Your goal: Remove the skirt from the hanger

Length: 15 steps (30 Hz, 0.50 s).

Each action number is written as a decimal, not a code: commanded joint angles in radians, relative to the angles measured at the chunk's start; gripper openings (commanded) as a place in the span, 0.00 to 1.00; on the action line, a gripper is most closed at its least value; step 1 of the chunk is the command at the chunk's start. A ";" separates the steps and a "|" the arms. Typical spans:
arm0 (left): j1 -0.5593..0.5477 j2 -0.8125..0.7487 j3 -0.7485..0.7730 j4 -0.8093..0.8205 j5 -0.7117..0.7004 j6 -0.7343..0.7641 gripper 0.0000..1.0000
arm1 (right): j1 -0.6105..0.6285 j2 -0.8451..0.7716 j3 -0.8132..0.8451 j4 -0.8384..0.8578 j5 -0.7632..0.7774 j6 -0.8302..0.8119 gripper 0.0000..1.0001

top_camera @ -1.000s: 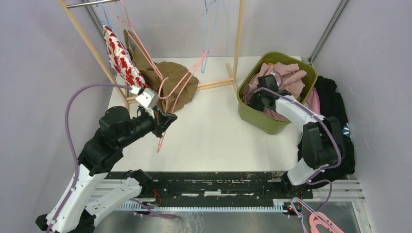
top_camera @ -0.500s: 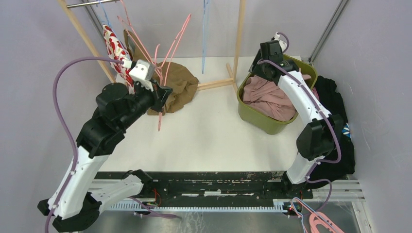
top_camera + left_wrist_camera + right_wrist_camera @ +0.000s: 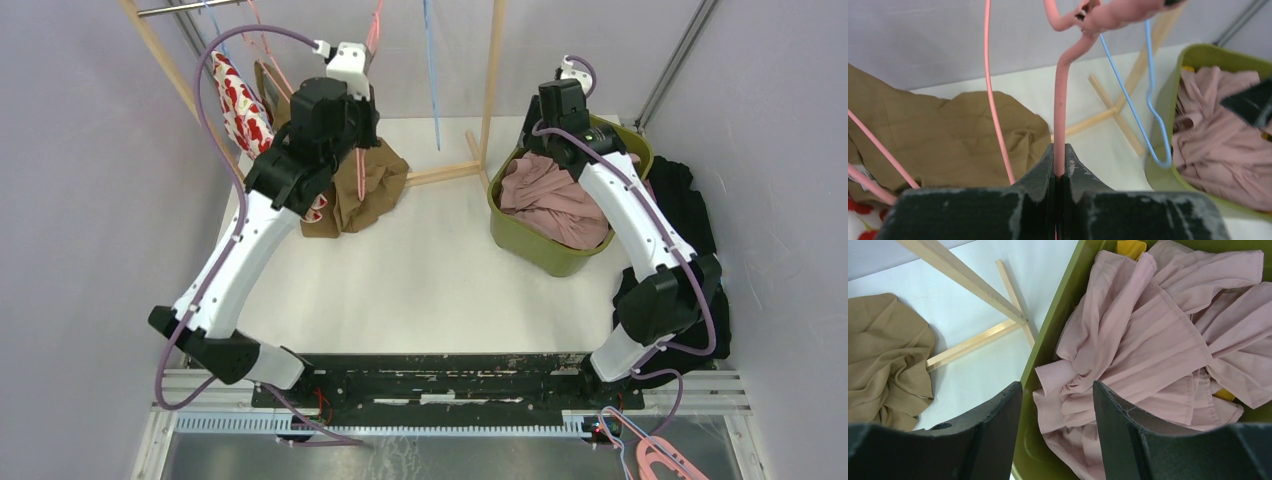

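- I see the green bin on the tabletop; the pink skirt lies crumpled inside it, off any hanger.
- My right gripper hangs over the bin's rim, jaws parted, gripping nothing.
- My left gripper is clamped on the pink hanger.
- Both wrist views show yellow pieces under the skirt.
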State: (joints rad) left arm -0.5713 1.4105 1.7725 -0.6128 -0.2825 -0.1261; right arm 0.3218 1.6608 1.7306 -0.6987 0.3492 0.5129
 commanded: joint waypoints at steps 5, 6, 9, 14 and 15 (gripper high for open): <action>0.188 0.233 0.293 0.139 0.098 -0.110 0.03 | 0.008 -0.060 -0.017 0.062 0.014 -0.056 0.61; 0.195 0.265 0.328 0.141 0.105 -0.113 0.03 | 0.009 -0.060 -0.011 0.061 0.018 -0.060 0.61; 0.213 0.339 0.392 0.156 0.138 -0.135 0.03 | 0.008 -0.057 0.004 0.055 0.019 -0.071 0.61; 0.221 0.400 0.411 0.188 0.209 -0.176 0.03 | 0.008 -0.062 0.010 0.054 0.030 -0.077 0.61; 0.221 0.402 0.404 0.195 0.225 -0.183 0.03 | 0.008 -0.060 0.008 0.054 0.033 -0.081 0.61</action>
State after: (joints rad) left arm -0.3508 1.8057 2.1338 -0.5049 -0.1452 -0.2340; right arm 0.3271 1.6287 1.7042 -0.6853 0.3511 0.4564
